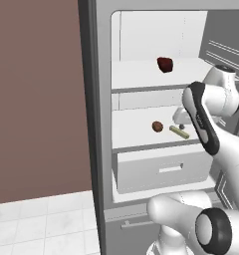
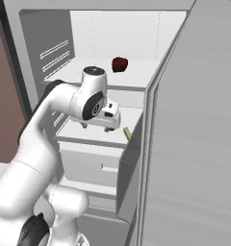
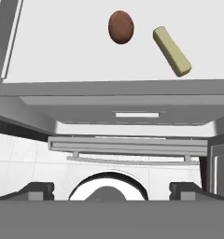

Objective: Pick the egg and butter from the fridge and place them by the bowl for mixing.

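Egg [image 3: 121,27] and butter [image 3: 171,51] lie side by side, near but apart, on fridge [image 1: 104,149] middle shelf, farther in than gripper [image 3: 111,189], whose fingers stand wide apart holding nothing; butter's long axis runs diagonally.

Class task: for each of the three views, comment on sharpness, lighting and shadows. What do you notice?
Left base view: soft, even light; egg and butter slightly blurry, barely shadowed. Right base view: equally flat, no glare on the fridge. Hand view: the sharpest, crisp-edged egg and butter, no cast shadows.
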You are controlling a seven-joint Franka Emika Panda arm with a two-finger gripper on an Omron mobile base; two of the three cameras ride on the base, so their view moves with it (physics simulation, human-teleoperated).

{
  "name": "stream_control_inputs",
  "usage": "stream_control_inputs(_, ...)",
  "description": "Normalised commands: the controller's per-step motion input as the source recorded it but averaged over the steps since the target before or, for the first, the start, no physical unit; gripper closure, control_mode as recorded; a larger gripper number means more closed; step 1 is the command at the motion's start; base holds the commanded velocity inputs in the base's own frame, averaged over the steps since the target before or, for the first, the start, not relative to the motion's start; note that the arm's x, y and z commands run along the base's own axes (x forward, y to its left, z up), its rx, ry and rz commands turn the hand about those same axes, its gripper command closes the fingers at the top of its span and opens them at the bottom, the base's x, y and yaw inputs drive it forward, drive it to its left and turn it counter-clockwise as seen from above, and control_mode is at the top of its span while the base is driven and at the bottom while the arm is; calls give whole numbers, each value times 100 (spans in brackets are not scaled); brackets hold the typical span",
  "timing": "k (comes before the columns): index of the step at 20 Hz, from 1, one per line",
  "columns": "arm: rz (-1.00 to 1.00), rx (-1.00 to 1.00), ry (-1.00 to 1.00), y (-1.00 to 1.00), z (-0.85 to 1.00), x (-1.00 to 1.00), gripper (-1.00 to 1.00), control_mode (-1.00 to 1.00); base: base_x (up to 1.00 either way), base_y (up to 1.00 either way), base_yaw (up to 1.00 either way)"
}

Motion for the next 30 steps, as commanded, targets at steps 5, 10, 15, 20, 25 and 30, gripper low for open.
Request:
stream_control_inputs(5,0,-1,1,0,-11,0,-100,-100,0,0,0)
stream_control_inputs(10,0,-7,-1,0,-35,0,-100,-100,0,0,0)
stream_control_inputs(15,0,-10,-20,-2,-37,0,-100,-100,0,0,0)
stream_control_inputs(20,0,-4,-28,-13,-23,0,-100,-100,0,0,0)
stream_control_inputs(25,1,0,-15,-38,-11,0,-100,-100,0,0,0)
stream_control_inputs(30,3,0,-1,-25,-2,0,-100,-100,0,0,0)
